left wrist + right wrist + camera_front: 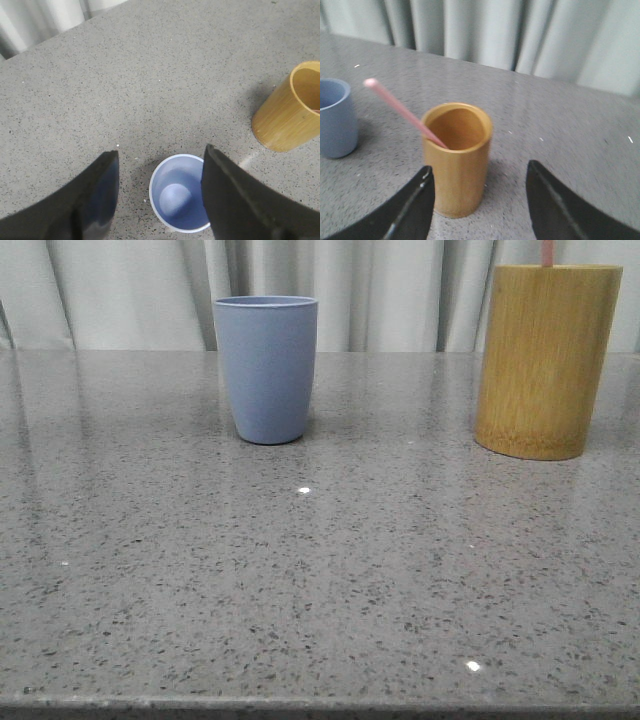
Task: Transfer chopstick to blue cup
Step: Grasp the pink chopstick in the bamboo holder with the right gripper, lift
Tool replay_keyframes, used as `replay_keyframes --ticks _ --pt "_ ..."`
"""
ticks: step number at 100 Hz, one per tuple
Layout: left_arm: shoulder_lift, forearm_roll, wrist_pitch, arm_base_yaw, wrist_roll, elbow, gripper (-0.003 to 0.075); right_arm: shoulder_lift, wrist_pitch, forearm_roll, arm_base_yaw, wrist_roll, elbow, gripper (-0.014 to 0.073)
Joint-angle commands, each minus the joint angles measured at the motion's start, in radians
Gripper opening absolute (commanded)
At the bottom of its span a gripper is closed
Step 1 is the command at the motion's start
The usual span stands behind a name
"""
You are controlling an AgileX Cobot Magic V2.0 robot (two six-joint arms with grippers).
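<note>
The blue cup (266, 368) stands upright at the back left of the grey stone table; from above in the left wrist view (175, 200) it is empty. A pale pink chopstick (402, 112) leans out of the yellow-brown bamboo cylinder (457, 157); only its tip (547, 252) shows in the front view, above the cylinder (545, 360) at the back right. My left gripper (161, 160) is open and empty, high above the blue cup. My right gripper (480, 175) is open and empty, just short of the bamboo cylinder. Neither gripper shows in the front view.
The speckled grey table (320, 580) has its front edge at the bottom of the front view. A pale curtain (380, 290) hangs behind the table. The blue cup also shows at the edge of the right wrist view (335, 120).
</note>
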Motion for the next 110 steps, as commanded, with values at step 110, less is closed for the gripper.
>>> replay_keyframes --ticks 110 --pt "-0.057 -0.017 -0.052 -0.006 -0.002 -0.031 0.037 0.412 -0.509 -0.008 0.196 -0.126 -0.055 0.0385"
